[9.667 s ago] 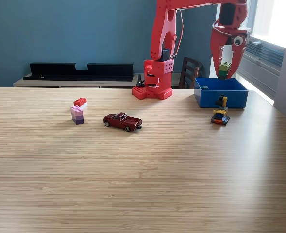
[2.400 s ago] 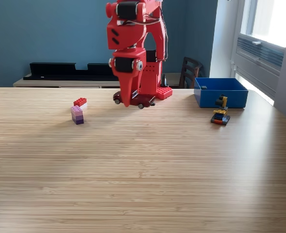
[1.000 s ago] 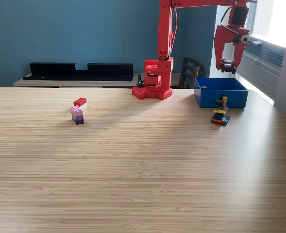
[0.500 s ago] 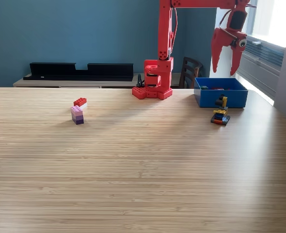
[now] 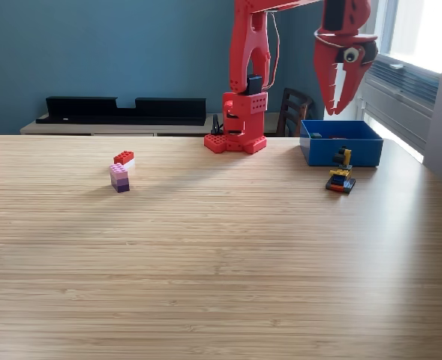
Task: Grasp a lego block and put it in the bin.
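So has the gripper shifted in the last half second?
Yes. The gripper, closed and empty, has swung toward the exterior view's left; it now hangs over the blue bin's left half, nearer the arm's base.

A teal wall (image 5: 93, 52) backs the wooden table (image 5: 205, 255); a bright window (image 5: 423, 30) lights the exterior view's right.

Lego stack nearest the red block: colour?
Pink on top, purple below, clear in the exterior view.

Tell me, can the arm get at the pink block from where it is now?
Probably yes. The gripper hangs closed and empty above the bin, and the pink block stands in the open with only bare table between.
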